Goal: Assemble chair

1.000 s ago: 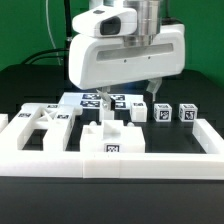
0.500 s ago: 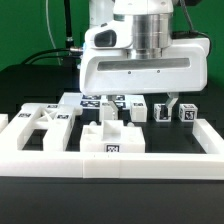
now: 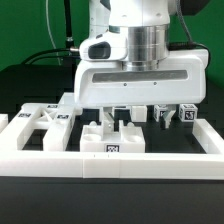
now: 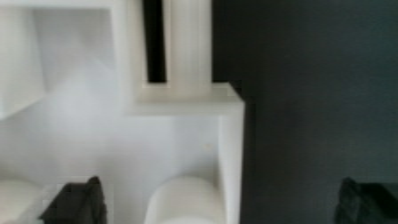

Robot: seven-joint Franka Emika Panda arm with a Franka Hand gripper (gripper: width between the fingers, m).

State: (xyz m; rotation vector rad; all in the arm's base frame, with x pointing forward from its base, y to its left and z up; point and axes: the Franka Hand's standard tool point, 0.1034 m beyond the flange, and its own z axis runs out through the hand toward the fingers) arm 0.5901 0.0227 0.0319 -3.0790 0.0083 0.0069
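As the hand (image 3: 140,116) sinks lower than before, fingers spread apart, over the chair pieces (image 3: 112,140)

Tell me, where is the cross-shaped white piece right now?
In the exterior view it's on the left: the cross-shaped piece lies flat inside the border rail, beside the tagged notched block.

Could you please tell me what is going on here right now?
The arm's gripper hangs low over the loose white chair parts inside the border rail, jaws open and holding nothing. A cross-braced piece lies at the exterior view's left, small tagged blocks at its right. The chair is not yet put together.
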